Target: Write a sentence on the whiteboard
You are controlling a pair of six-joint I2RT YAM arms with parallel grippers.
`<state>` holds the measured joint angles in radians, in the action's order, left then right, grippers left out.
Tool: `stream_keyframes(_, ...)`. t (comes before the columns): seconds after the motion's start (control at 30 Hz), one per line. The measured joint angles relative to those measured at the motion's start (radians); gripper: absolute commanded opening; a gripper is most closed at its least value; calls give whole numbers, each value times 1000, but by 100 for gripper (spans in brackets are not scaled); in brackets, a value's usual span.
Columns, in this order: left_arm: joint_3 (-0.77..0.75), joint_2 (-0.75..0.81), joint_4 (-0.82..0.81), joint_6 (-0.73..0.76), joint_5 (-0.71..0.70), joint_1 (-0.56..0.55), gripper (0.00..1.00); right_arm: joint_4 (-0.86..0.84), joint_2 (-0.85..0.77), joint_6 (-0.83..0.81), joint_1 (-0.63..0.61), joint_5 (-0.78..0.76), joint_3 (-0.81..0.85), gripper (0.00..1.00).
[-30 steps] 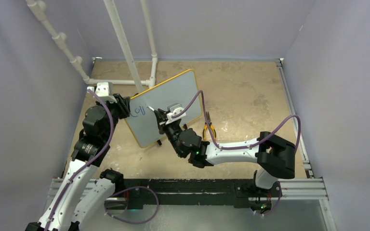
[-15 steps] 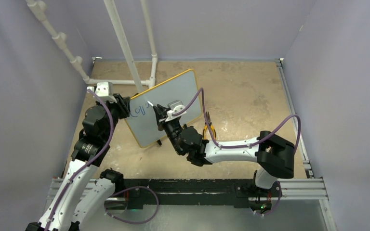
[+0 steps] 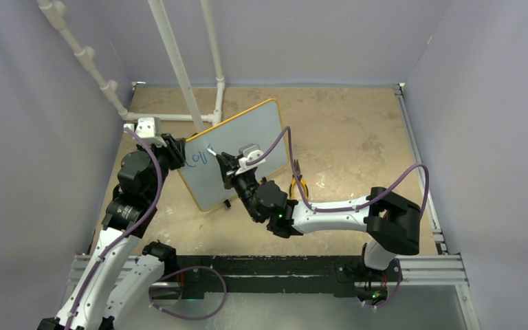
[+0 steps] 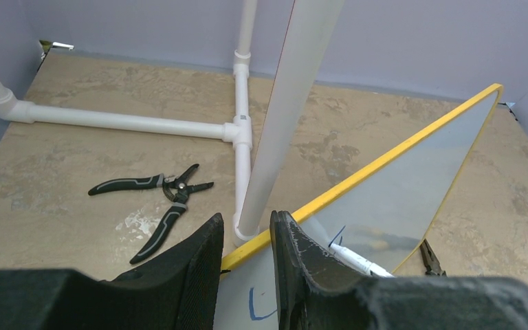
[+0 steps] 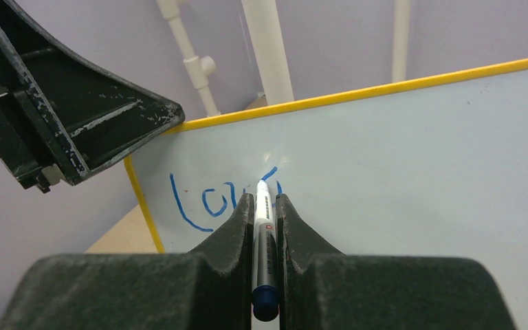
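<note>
Advanced: right hand [image 5: 265,199], clamping marker [image 5: 264,223], along sentence [image 5: 210,203] | left hand [image 4: 246,230] pinches whiteboard [image 4: 399,192] rim | we fear it slipping, skewing strokes.

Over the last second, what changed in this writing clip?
The right end effector, shut on the marker, shifted slightly left and away along the whiteboard, its tip at the blue writing. Nothing was taken hold of or let go. The left end effector still clamps the board's yellow edge, and the whiteboard has not moved.
</note>
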<state>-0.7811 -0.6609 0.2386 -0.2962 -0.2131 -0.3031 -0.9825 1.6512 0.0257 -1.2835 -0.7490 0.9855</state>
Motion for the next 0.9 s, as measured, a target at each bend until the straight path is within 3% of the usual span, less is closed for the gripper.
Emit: stream_keyframes(0.9, 7, -1, -14, 0, 2, 8, 31, 52, 0, 91, -8, -56, -62, 0)
